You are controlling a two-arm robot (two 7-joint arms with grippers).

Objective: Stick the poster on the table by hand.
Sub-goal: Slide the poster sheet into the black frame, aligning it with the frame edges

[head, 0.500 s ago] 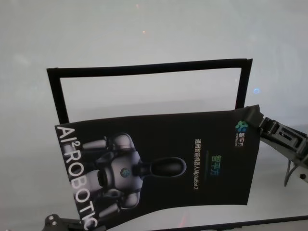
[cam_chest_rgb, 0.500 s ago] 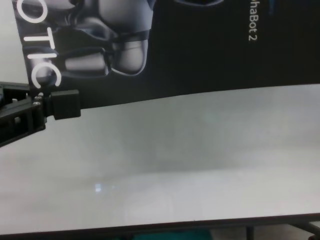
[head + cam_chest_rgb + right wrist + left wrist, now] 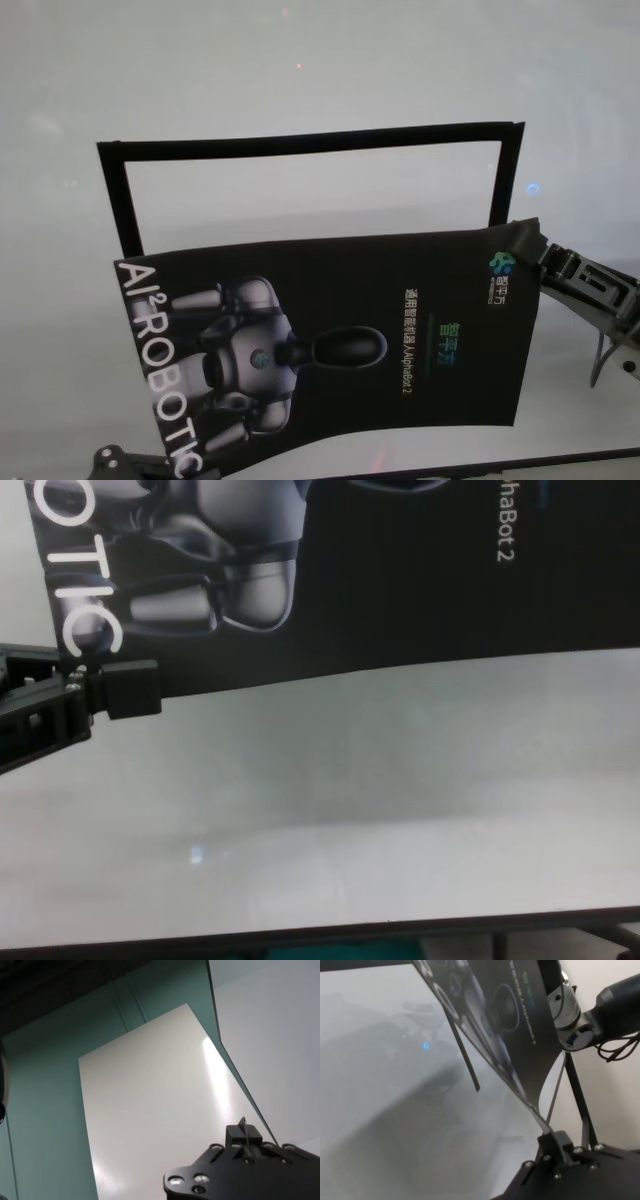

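Note:
The poster, glossy black with a silver robot figure and white "AI²ROBOTIC" letters, hangs in the air above the white table, held at two opposite corners. My left gripper is shut on its near left corner by the letters "OTIC". In the left wrist view the fingertips pinch the poster's thin edge. My right gripper is shut on the far right corner. In the right wrist view its fingertips clamp the sheet, showing the poster's white back.
A black rectangular outline is marked on the table behind the poster, and the sheet covers its near part. The bare tabletop reaches to the dark front edge. Teal floor shows beyond the sheet.

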